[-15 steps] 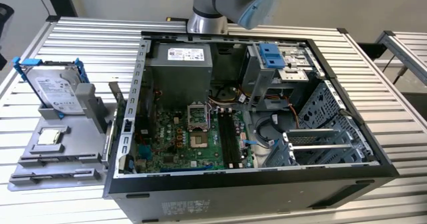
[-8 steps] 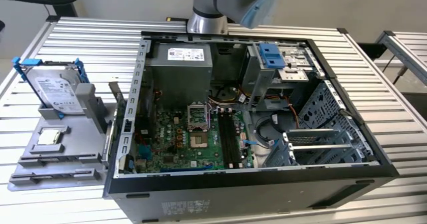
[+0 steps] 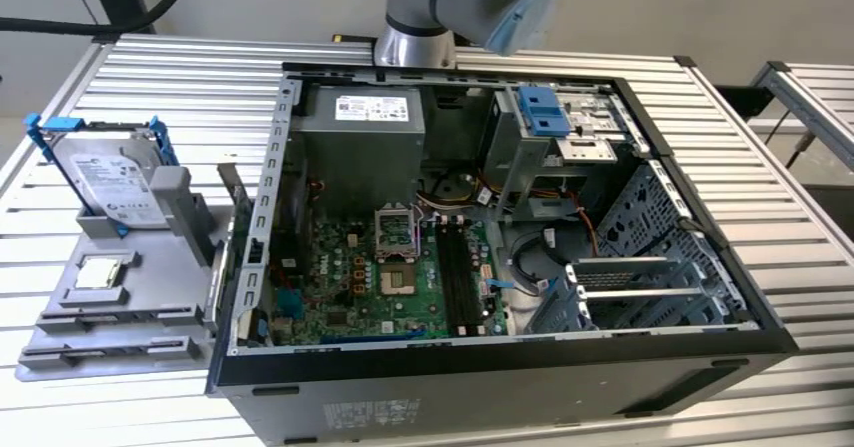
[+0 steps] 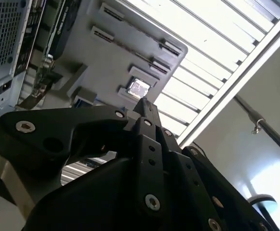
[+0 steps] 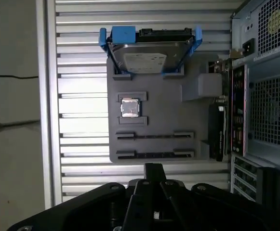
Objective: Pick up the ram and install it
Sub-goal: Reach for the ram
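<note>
Whether the ram stands edge-on in either of 2 long slots (image 5: 154, 136) of the grey tray (image 5: 168, 115) cannot be told.

My pincer (image 4: 145, 107) crowds the foreground, its black links folded inward and its tips pressed together. Just past the tips a grey tray (image 4: 115, 50) lies on the slatted table (image 4: 212, 43). A small silver chip (image 4: 139, 88) sits in the tray's square seat. A dark card (image 4: 58, 29) stands on edge beside the tray, between it and the case (image 4: 2, 33), whose wall is perforated.
</note>
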Motion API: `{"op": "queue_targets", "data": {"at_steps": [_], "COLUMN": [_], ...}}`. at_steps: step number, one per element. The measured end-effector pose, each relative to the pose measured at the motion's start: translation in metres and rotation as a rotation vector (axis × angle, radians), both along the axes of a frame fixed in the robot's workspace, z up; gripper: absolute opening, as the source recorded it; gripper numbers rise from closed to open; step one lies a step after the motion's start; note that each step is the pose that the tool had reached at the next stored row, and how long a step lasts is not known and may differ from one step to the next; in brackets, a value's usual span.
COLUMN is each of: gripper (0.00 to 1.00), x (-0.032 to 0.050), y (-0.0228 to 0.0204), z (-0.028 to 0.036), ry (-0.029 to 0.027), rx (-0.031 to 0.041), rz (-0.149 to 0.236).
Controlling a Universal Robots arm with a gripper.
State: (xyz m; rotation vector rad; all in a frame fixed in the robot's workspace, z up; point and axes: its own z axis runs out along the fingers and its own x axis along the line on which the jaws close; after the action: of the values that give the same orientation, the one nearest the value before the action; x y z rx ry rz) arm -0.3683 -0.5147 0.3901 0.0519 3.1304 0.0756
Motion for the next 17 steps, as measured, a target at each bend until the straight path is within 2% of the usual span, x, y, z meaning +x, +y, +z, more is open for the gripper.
{"op": "queue_targets", "data": {"at_steps": [1, 3, 17], "gripper": [0.0, 0.0, 0.0], "x": [0.0013, 0.0026, 0.0039], "y": [-0.004, -0.0075, -0.0079], "z": [0.0, -0.0001, 0.0], "ry": [0.0006, 0.0008, 0.0028], "rx": [0.0, 0.0, -0.0001], "rz": [0.0, 0.0, 0.0]}}
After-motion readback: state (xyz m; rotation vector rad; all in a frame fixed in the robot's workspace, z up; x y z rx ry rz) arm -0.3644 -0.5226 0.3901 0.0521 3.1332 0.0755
